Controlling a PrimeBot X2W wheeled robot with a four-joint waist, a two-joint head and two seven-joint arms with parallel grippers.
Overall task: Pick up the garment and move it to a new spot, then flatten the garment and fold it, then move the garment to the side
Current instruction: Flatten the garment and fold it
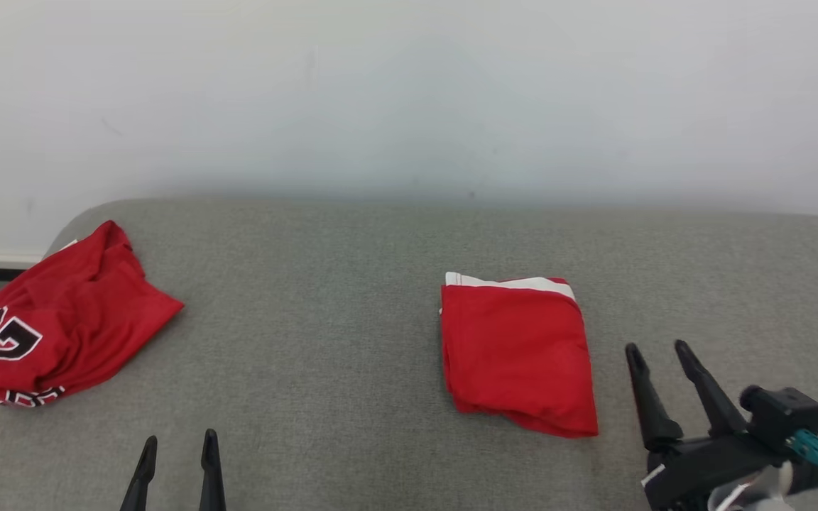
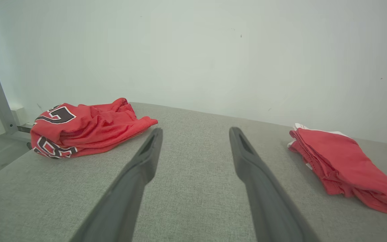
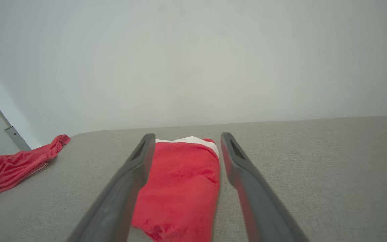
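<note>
Red garment [image 1: 519, 355] lies folded flat; white band [image 1: 508, 282] along far edge.

Open passage — bare surface [image 1: 324, 341] runs between crumpled jersey [image 1: 61, 319] and folded garment [image 1: 515, 351].

You'll see black, white-edged numerals on the crumpled red jersey [image 1: 75, 312]; too creased to read reliably.
</note>
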